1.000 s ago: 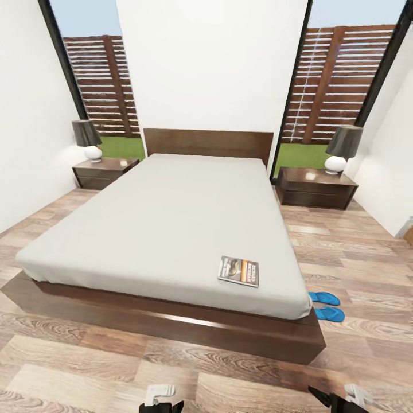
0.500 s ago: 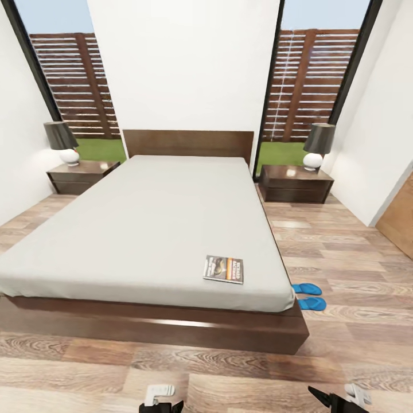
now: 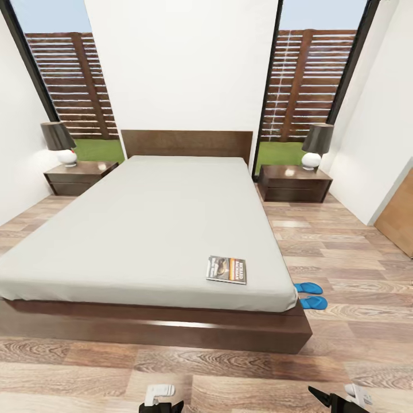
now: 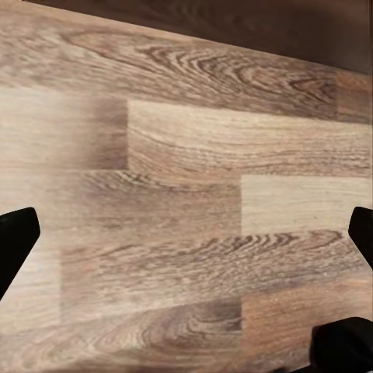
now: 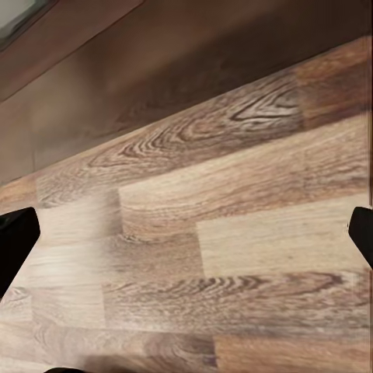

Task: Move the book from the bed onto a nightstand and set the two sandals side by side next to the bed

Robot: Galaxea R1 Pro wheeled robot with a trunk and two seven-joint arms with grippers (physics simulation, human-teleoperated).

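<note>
The bed [image 3: 143,229] with its light-grey mattress and dark wooden frame stands straight ahead in the head view. The book [image 3: 226,269] lies flat on the mattress near its front right corner. Both blue sandals [image 3: 308,288] [image 3: 314,302] lie close together on the floor beside the bed's right side, by that same corner. One nightstand [image 3: 80,176] flanks the headboard on the left, another nightstand [image 3: 294,182] on the right. My left gripper [image 4: 186,233] and right gripper [image 5: 186,233] hang low over the plank floor in front of the bed's foot, both open with nothing in them.
A lamp [image 3: 58,143] stands on the left nightstand and a lamp [image 3: 315,146] on the right one. A brown wood panel [image 3: 398,221] lines the right wall. Wood-plank floor [image 3: 344,241] runs along the bed's right side up to the right nightstand.
The whole picture has shifted left and then settled, so the camera has turned and moved. The book, sandals and grippers hold their places.
</note>
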